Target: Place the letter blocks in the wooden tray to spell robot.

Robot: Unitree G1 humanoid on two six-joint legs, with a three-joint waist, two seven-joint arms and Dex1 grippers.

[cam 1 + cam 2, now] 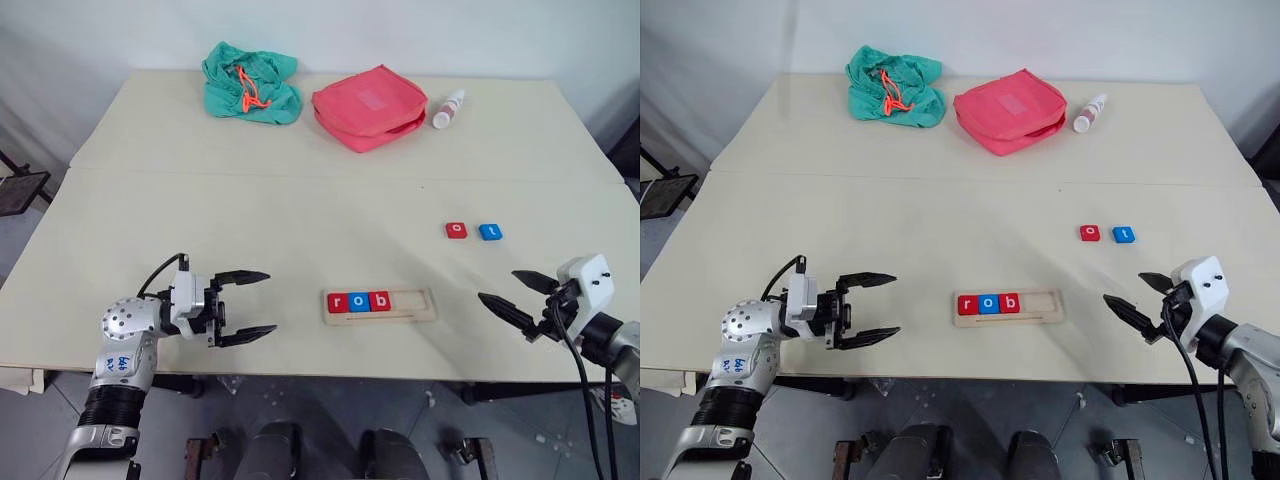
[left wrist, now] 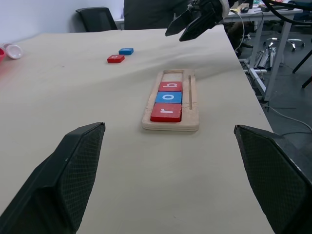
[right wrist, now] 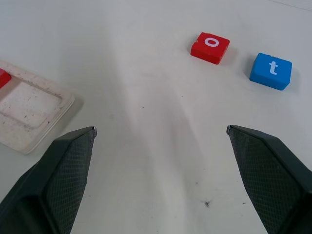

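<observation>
Nearest the camera, low in the head view, the left tool [image 1: 245, 305] sits at the lower left of the frame with its two black fingers spread apart and nothing between them, pointing across toward the middle. At the lower right, the right tool [image 1: 518, 297] also stands with fingers wide apart and empty, aimed inward over the front edge of the counter [image 1: 300, 200].

The counter is a broad pale surface that takes up most of the frame. At its far side, in the upper middle of the frame, lie a green cloth bag [image 1: 250, 82] with an orange cord, a pink zip pouch [image 1: 368, 106] beside it, and a small white bottle [image 1: 448, 109] lying just right of the pouch.

The wooden tray [image 1: 380, 305] lies in the lower middle of the frame, between the two tools and apart from both. Its left part holds three letter blocks side by side and touching: a red r [image 1: 337, 302], a blue o [image 1: 358, 301] and a red b [image 1: 380, 300]. The right part of the tray is bare wood.

Up and to the right of the tray, in the right middle of the frame, two more blocks rest on the counter close together without touching: a red o [image 1: 456, 230] and a blue t [image 1: 490, 232] to its right
</observation>
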